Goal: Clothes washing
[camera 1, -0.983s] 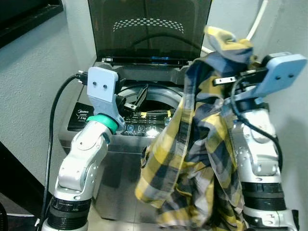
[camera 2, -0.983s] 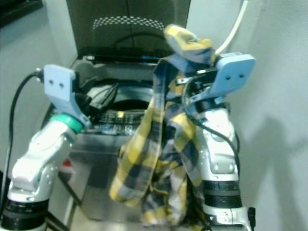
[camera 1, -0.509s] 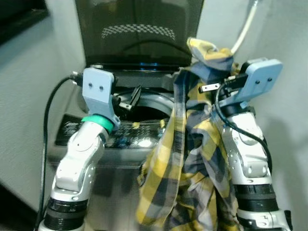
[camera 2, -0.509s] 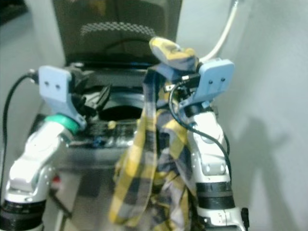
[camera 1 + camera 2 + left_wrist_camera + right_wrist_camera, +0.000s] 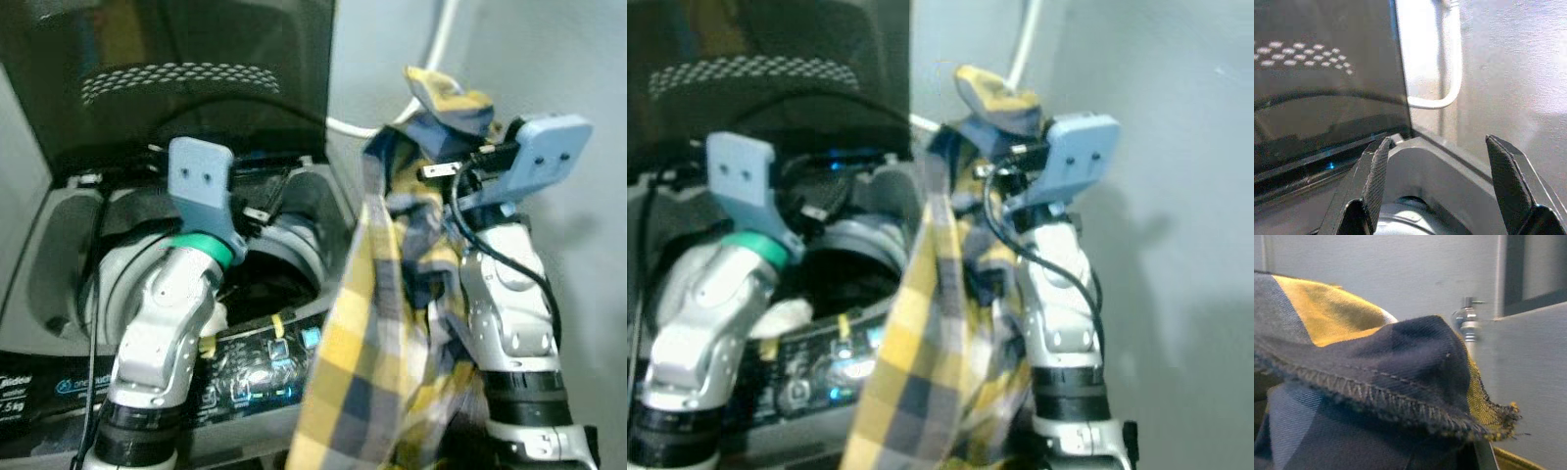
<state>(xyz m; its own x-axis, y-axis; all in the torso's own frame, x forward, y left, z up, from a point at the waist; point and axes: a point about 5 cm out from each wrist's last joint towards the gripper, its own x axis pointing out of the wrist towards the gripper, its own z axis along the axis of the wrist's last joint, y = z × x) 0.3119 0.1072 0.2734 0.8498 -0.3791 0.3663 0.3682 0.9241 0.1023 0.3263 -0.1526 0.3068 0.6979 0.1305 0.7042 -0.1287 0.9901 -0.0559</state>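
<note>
The right gripper (image 5: 446, 168), raised right of the open washing machine (image 5: 59, 255), clamps a yellow-and-navy plaid shirt (image 5: 382, 333) hanging down before its arm, while the left gripper (image 5: 1437, 188) hovers spread and empty over the drum (image 5: 284, 255)

The shirt (image 5: 377, 343) is checked in yellow, navy and grey, with a zigzag-stitched hem. The washing machine (image 5: 59, 225) is grey with a dark smoked lid (image 5: 176, 69) bearing a band of white dots, and its black control panel (image 5: 255, 367) glows with blue lights. The arms (image 5: 162, 343) are silver with pale blue wrist plates, the left one ringed in green; the hose (image 5: 1449, 63) and wall (image 5: 1176, 196) are whitish grey.
</note>
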